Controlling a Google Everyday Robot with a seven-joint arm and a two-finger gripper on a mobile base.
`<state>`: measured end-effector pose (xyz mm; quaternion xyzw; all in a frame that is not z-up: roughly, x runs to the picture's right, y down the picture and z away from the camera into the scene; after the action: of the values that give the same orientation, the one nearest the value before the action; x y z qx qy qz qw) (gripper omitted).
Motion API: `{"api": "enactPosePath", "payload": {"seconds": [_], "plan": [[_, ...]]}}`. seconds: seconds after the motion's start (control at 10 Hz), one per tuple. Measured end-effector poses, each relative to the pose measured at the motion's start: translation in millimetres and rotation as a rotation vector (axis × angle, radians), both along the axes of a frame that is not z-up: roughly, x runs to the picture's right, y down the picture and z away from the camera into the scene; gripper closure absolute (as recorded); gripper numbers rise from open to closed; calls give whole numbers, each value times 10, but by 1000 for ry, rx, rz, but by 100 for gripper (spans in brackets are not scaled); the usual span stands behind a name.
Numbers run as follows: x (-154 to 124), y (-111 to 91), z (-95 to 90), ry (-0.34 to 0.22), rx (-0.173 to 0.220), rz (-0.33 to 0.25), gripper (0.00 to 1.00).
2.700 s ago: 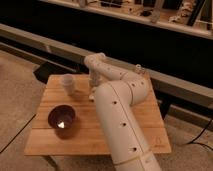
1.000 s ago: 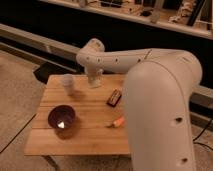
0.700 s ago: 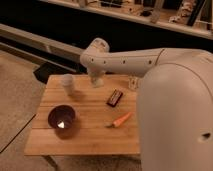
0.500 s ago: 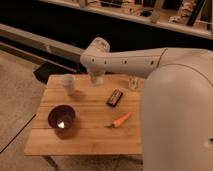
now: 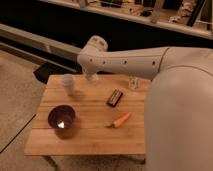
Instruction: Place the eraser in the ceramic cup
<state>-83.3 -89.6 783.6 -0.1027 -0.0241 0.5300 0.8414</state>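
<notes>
Dim, warm light lay over the room: speckled floor (image 5: 17,80) on one side, a dark wall with a pale ledge (image 5: 40,42) behind, clutter farther back. Before me stood a small wooden bench (image 5: 90,132), its planks flat and smooth-looking. On it sat the cup (image 5: 68,84) at the back left corner, a dark bowl (image 5: 51,116) in front of that, a black bar (image 5: 115,97) near the middle and a carrot (image 5: 121,120) just in front of the bar.

The eraser (image 5: 133,82) was at the back edge, right of the bar and well apart from the cup. It looked to stand on end, though I could not be sure. I judged it light, a little springy and grippy rather than slick, not something a firm pinch would hurt. The best hold seemed across its two broad faces, low enough that it would not tip away first. The cup was the delicate piece: pale, narrow and easy to knock over, so the drop would want to be made close above its mouth.

My claw (image 5: 91,77) hung over the back edge just right of the cup, between cup and eraser, pinched fully together with nothing in it that I could see.
</notes>
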Motion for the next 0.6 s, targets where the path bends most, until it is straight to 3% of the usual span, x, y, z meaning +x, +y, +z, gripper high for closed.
{"api": "enactPosePath", "payload": {"seconds": [0.2,0.6], "plan": [[-126,-55,-8,-38,25,-1,100],[-424,-80,249,-103,64,-22,100]]}}
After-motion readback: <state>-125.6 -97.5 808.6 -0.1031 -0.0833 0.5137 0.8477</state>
